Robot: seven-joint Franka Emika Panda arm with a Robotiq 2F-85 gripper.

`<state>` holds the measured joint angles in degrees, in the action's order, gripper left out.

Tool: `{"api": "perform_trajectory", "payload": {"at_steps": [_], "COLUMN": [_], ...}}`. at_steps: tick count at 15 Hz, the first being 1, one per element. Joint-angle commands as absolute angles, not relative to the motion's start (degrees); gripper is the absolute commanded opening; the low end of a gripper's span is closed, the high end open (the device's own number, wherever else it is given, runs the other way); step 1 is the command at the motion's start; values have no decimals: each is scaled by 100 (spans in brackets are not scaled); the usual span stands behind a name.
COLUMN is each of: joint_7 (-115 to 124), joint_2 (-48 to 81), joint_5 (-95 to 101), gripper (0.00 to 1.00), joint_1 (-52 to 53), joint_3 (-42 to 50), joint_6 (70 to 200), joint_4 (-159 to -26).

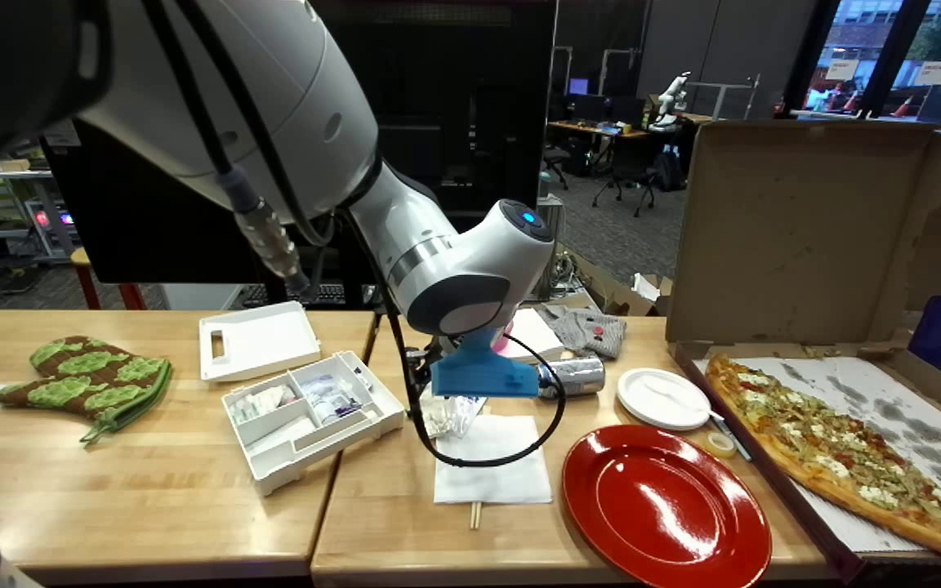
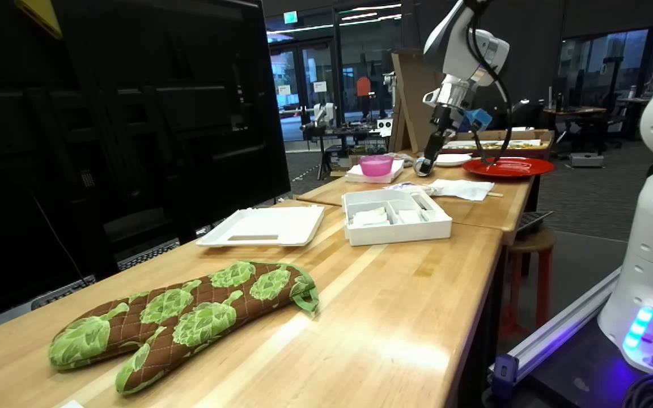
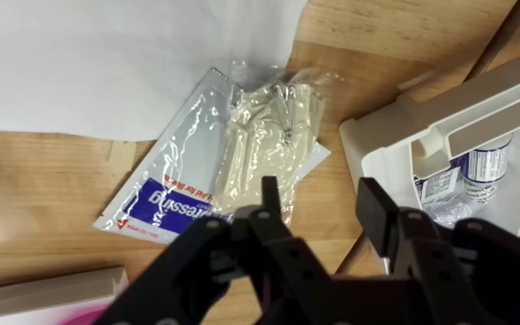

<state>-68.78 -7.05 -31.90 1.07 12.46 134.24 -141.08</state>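
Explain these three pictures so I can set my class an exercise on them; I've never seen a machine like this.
The machine is a white robot arm ending in a black hand with two fingers. Two pictures are taken from outside the arm, from different places; the third is taken from its wrist, looking past the hand to a wooden table.

Closest to the hand in that wrist view lie a silvery packet and a clear packet with beige contents; near them are a white sheet and an open white case with more supplies in its compartments. Elsewhere you can see an oven mitt, a red plate and an open pizza box with pizza in it.

The fingers stand apart and hold nothing.
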Motion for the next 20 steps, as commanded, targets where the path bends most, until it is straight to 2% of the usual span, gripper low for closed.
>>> {"api": "perform_trajectory", "payload": {"at_steps": [1, 3, 5, 13, 20], "joint_7": [-7152, -7183, -7207, -7083, -7469], "joint_2": [-963, -1097, -1255, -2429, -2867], "joint_5": [-3265, -3115, -2969, -1751, -537], "gripper": [80, 94, 100, 100, 100], "joint_1": [29, 67, 119, 305, 367], "joint_3": [1031, 905, 764, 412, 540], "joint_6": [13392, 13390, 13371, 13258, 12360], "joint_4": [-14289, -14423, -14582, -15243, -14990]}}
